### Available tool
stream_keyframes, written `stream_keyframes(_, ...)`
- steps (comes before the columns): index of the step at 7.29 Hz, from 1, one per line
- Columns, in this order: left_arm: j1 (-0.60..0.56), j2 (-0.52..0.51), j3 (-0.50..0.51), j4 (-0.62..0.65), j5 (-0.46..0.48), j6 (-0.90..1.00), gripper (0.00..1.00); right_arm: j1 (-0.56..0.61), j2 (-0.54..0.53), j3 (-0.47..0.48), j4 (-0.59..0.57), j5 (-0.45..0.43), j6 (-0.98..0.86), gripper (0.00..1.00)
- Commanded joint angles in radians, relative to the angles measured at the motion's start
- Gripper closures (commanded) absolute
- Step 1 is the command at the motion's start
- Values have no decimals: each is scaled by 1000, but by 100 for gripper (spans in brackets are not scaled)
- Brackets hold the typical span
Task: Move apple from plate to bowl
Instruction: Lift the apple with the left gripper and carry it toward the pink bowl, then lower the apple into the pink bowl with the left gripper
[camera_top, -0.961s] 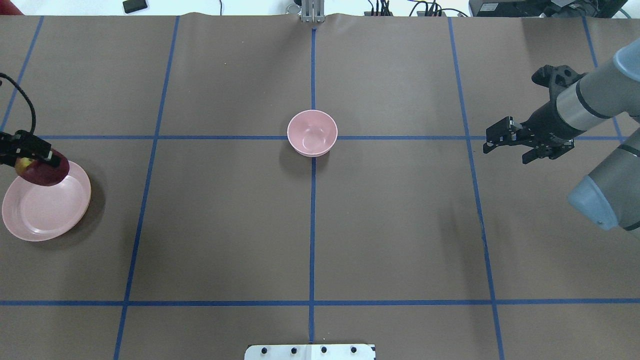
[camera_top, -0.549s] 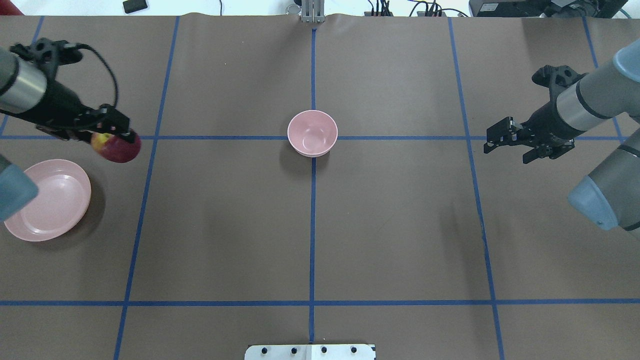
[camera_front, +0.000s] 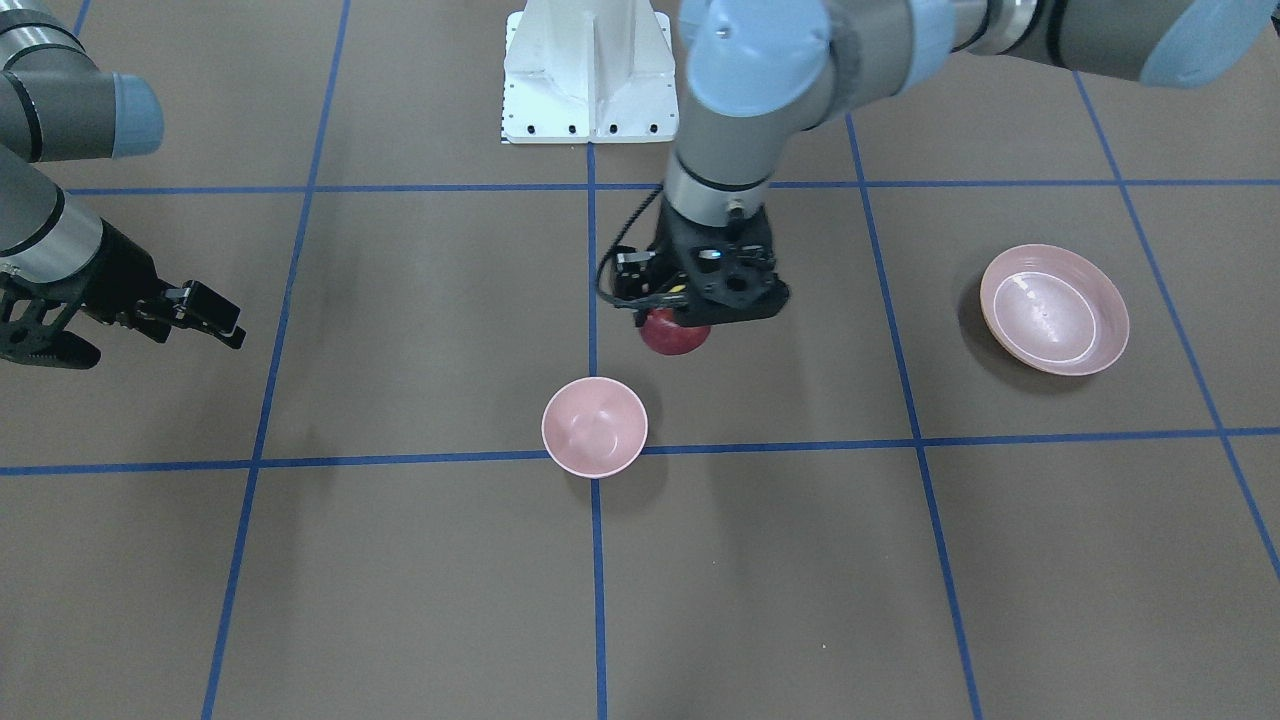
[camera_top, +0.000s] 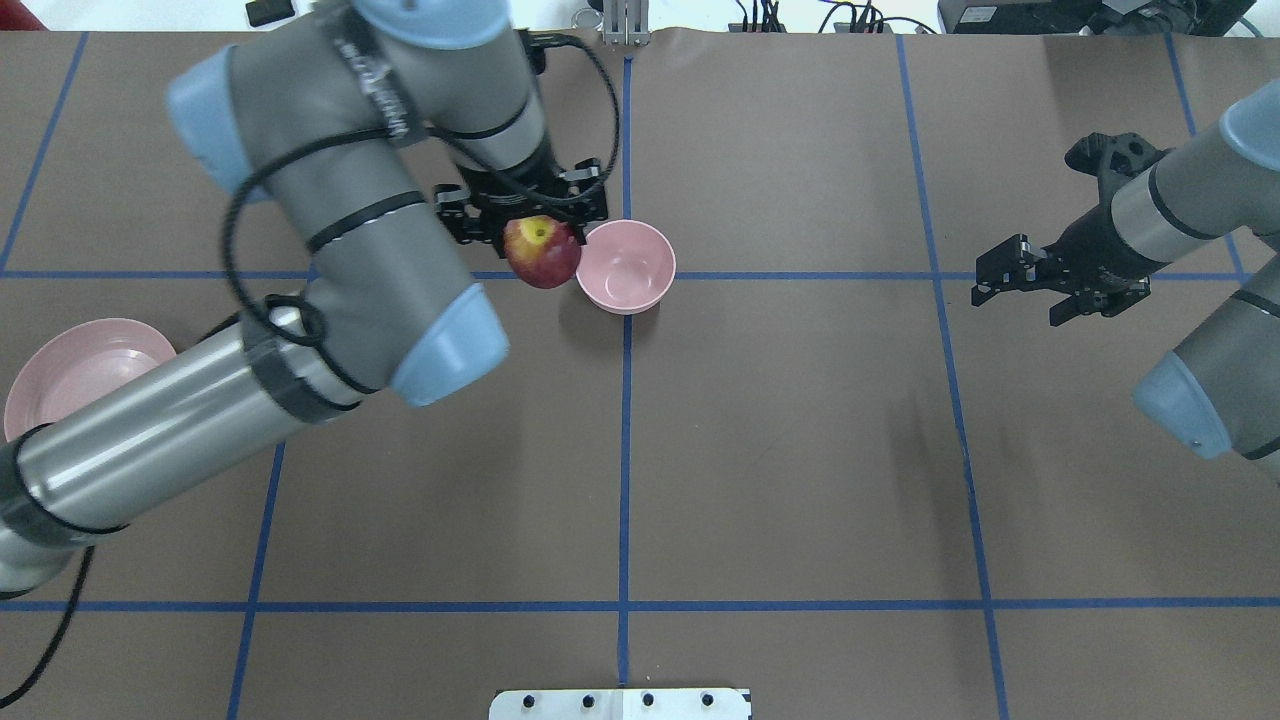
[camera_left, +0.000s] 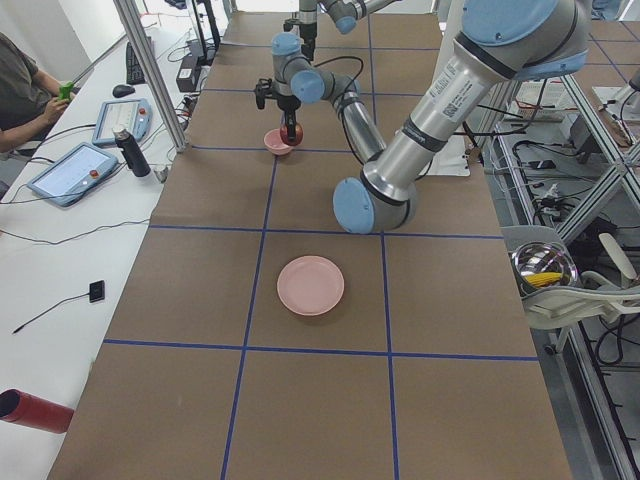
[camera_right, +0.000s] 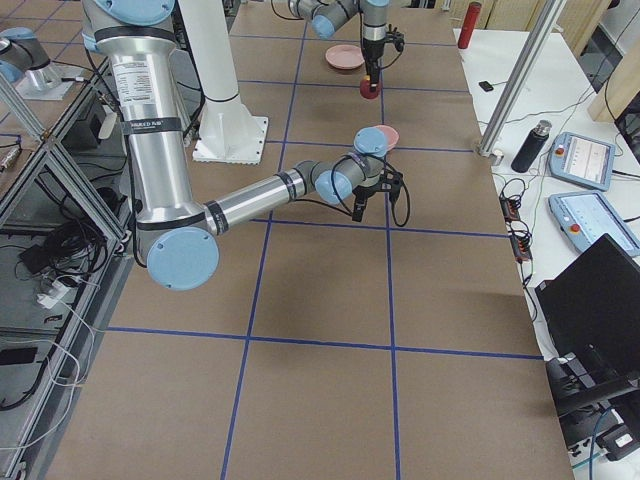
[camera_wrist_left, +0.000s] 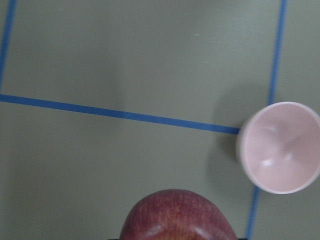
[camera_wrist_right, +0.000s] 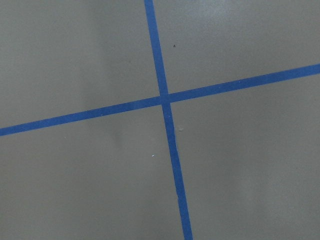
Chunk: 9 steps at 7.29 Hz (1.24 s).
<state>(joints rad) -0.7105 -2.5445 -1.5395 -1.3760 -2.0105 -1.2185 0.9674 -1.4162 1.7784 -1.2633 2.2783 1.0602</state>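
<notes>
The small round dark-red apple with a yellow patch at its stem (camera_top: 542, 252) hangs above the table, clamped in the left gripper (camera_top: 535, 228), whose two black fingers are closed against its sides. The yellow patch faces upward. In the overhead view the apple sits at 9 o'clock of the small, deep pale-pink bowl (camera_top: 625, 265), and its edge overlaps the bowl's near rim there. The front-facing view shows it is not yet over the bowl's opening but off to one side. In the left wrist view the bowl lies at about 2 o'clock of the apple, its smooth inside bare.

The wide, shallow pale-pink plate with a faint white ring (camera_front: 1054, 309) lies well apart from the bowl, at about 8 o'clock of it in the overhead view, and has nothing on it. There the left arm covers part of it.

The right gripper (camera_top: 1018, 290) hovers well apart at 3 o'clock of the bowl, its jaws spread wide and holding nothing, above the brown paper-covered table with blue tape lines (camera_top: 800, 450).
</notes>
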Motion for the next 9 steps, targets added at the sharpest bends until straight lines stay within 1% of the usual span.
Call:
stream_keyframes(1,36,-152,258,-147,70,-62,100,-1,-1,-4,1,-5,0,0)
stream_keyframes(2,37,-172,385,-258,78,-70,100,-1,0,-2,1,-5,1,0)
stream_keyframes(3,37,-181,435,-276,84,-67,100,-1,0,-4,1,-5,1,0)
stream_keyframes(4,52,-175,446,-279,114,-65,100,-1,0,-4,1,-5,1,0)
stream_keyframes(6,81,-163,452,-278,122,-68,100,-3,0,-5,1,-6,3,0)
stream_keyframes(9,85,-155,452,-287,122,-70,100,-4,-1,-5,1,-6,4,0)
